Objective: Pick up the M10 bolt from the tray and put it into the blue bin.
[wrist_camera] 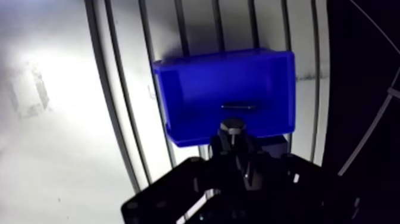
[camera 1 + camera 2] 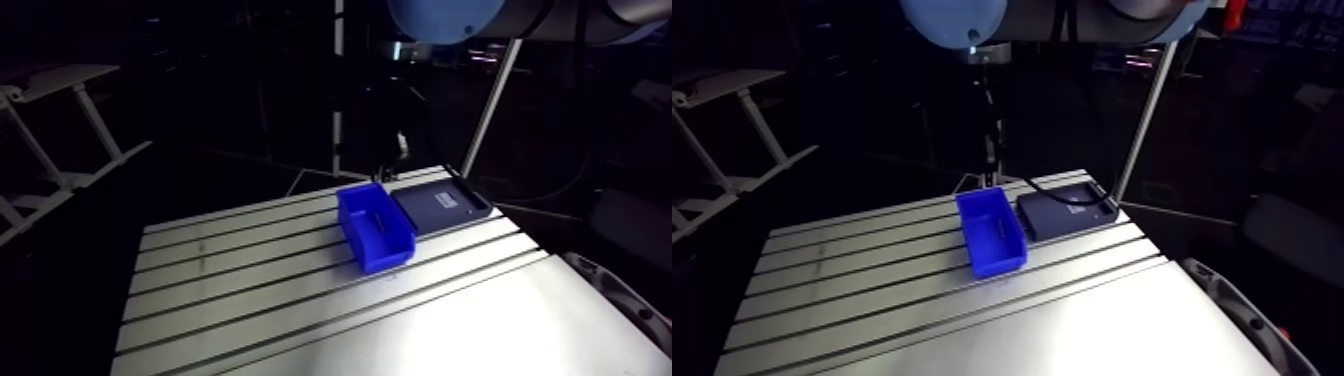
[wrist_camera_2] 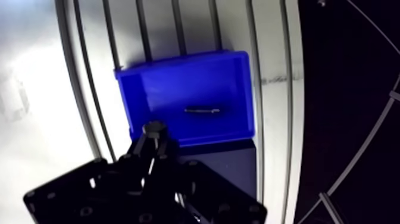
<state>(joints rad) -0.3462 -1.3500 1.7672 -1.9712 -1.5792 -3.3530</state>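
On the counter, the blue bin lies at twelve o'clock from the pincer, with the dark tray just beside the bin. The pincer is closed on the M10 bolt. The bolt's long axis and hex head point to twelve, at the bin's near wall. Releasing it probably calls for a short advance.

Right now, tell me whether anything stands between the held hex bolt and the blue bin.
Nothing visible does. The hex bolt, clamped in the gripper, hangs by the near rim of the open blue bin.
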